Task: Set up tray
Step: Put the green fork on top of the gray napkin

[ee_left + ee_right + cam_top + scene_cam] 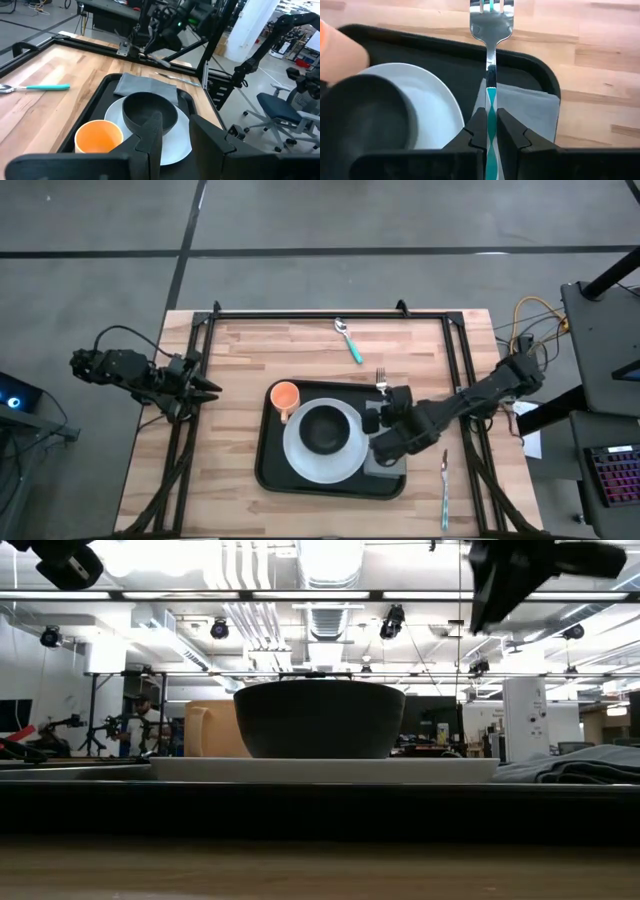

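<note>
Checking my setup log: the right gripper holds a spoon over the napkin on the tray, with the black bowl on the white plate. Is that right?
Not quite. The right gripper is shut on a fork, not a spoon; the right wrist view shows its tines. The spoon lies loose on the table. The rest holds: napkin on the tray, black bowl on the white plate.

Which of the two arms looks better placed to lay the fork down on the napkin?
The right one. Its gripper is already shut on the fork directly above the grey napkin in the tray. The left gripper waits at the table's left edge, holding nothing.
</note>
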Controlling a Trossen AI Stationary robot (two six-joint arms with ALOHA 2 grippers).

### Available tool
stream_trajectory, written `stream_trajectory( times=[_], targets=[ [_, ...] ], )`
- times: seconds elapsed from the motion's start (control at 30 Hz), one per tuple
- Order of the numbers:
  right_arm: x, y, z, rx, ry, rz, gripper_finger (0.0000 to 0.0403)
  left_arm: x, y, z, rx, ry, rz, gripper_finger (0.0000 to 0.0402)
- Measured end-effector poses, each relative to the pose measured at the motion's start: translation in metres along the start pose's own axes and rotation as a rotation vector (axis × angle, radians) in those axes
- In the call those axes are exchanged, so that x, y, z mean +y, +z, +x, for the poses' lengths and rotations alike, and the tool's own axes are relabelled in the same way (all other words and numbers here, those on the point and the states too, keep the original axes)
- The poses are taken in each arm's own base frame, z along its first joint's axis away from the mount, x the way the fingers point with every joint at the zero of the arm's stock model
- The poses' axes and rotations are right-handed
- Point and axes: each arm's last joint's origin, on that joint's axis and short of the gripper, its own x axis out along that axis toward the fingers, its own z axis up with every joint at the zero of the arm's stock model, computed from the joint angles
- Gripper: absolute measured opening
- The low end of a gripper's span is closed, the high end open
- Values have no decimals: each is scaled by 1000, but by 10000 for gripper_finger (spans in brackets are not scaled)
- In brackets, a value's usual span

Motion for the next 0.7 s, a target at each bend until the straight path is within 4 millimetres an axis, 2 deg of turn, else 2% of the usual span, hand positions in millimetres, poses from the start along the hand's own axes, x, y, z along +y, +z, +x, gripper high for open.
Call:
stream_trajectory(
  times=[0.3,0.7],
  targets=[
    [13,-33,34,74,-38,35,11,0,0,1,3,1,1,79],
    [25,-65,67,108,-108,100,11,0,0,1,3,1,1,79]
  ],
)
